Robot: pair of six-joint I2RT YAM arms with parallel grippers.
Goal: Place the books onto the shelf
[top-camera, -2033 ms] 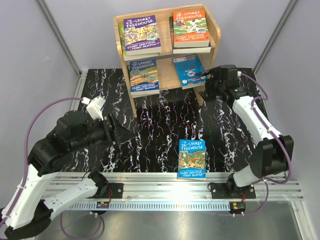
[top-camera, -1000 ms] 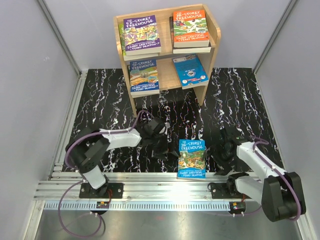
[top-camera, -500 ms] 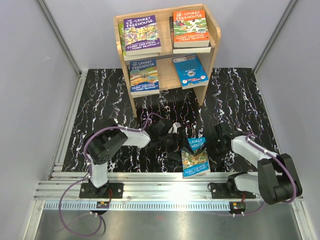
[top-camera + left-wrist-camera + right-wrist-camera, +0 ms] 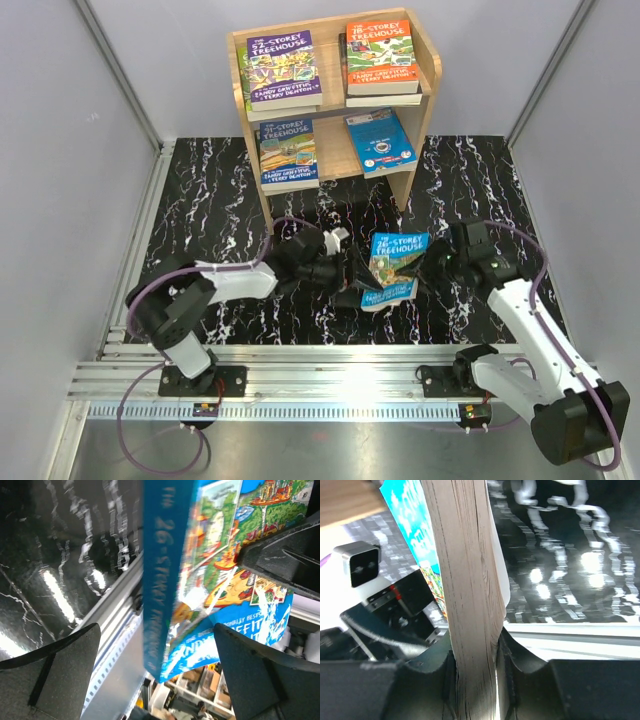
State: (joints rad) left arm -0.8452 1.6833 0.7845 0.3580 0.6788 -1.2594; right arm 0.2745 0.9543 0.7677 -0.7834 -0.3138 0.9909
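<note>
Right pincer (image 4: 476, 662) pinched the book (image 4: 396, 262) by its page edge (cover tilted, spine turned away). Left pincer (image 4: 352, 276) stood spread wide, flanking that spine.

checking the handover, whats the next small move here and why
Probably close the left gripper on the blue book's spine: the right gripper pinches the page edge, the left gripper stands open at the spine, and the shelf lies farther back.

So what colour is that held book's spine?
The book's spine is bright blue with pale lettering, clearest in left wrist view.
</note>
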